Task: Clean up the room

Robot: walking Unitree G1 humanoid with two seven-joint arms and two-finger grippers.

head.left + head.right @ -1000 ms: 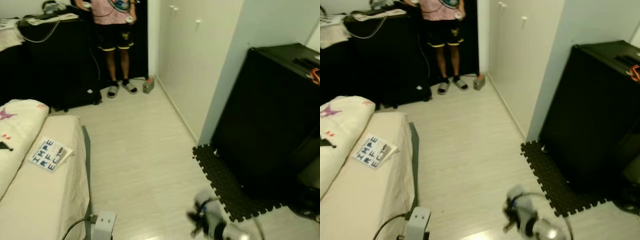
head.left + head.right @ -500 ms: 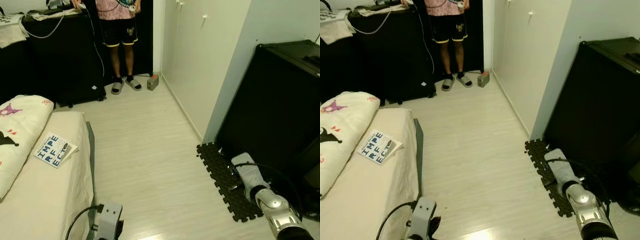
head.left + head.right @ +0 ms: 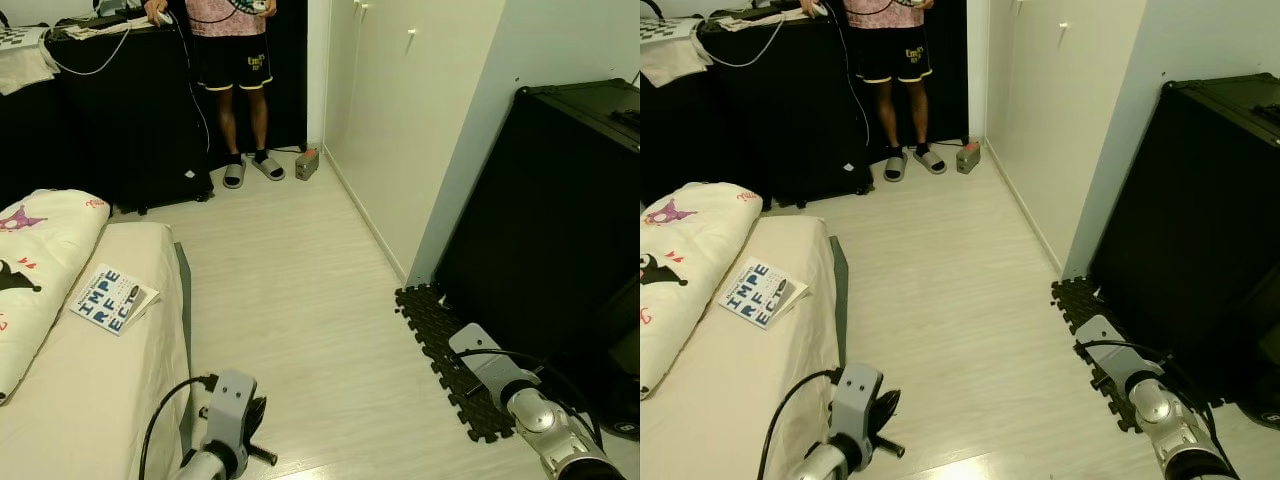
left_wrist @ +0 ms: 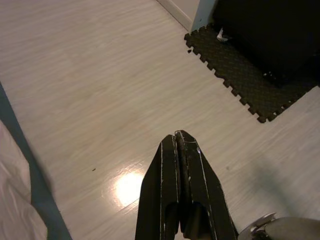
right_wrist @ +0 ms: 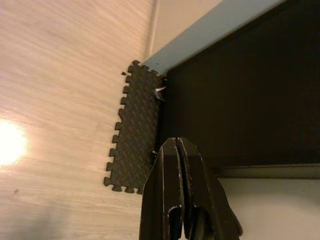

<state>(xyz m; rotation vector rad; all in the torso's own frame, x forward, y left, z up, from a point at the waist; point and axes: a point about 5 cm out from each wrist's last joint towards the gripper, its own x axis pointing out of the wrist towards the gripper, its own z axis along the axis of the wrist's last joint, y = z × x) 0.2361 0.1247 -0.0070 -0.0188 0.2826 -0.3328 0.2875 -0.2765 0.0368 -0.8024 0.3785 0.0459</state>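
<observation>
Grippers both empty, we note: left gripper (image 4: 178,136) pressed closed over floor (image 3: 290,300); right gripper (image 5: 178,142) likewise closed, mat (image 5: 135,135) at 11 o'clock.

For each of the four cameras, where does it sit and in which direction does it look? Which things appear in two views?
Left eye, right eye: on the head, looking forward and down at the bed, book, person; both arms show.
Left wrist: on the left arm, along the shut left gripper toward the floor.
Right wrist: on the right arm, along the shut right gripper toward the black cabinet.
Shared: both wrist views show the foam mat.
</observation>
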